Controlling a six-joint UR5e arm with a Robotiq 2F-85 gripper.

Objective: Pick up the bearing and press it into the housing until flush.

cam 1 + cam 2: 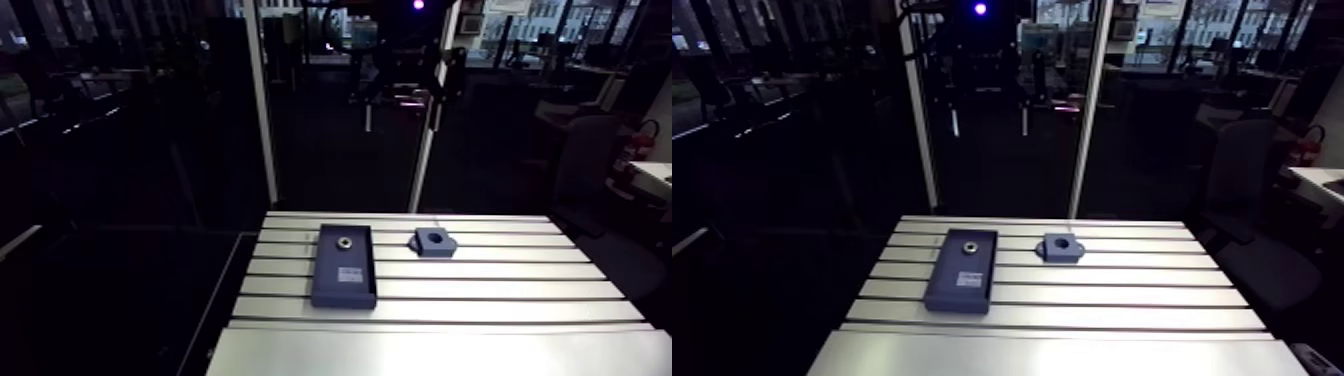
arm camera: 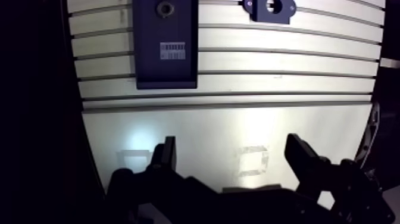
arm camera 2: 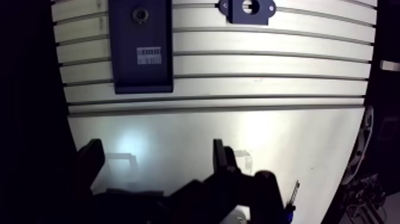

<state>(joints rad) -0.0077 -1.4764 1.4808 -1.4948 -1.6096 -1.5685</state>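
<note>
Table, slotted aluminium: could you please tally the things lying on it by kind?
tray: 1
bearing: 1
housing: 1
Total: 3

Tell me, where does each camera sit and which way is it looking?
Arm view: up on the arm, looking forward and down over the table; the robot's dark gripper shows at the top.
Wrist view: on the wrist, looking down past the open gripper, whose fingers rise in front.
Both show the dark tray, the bearing in it, and the housing beside it.
</note>
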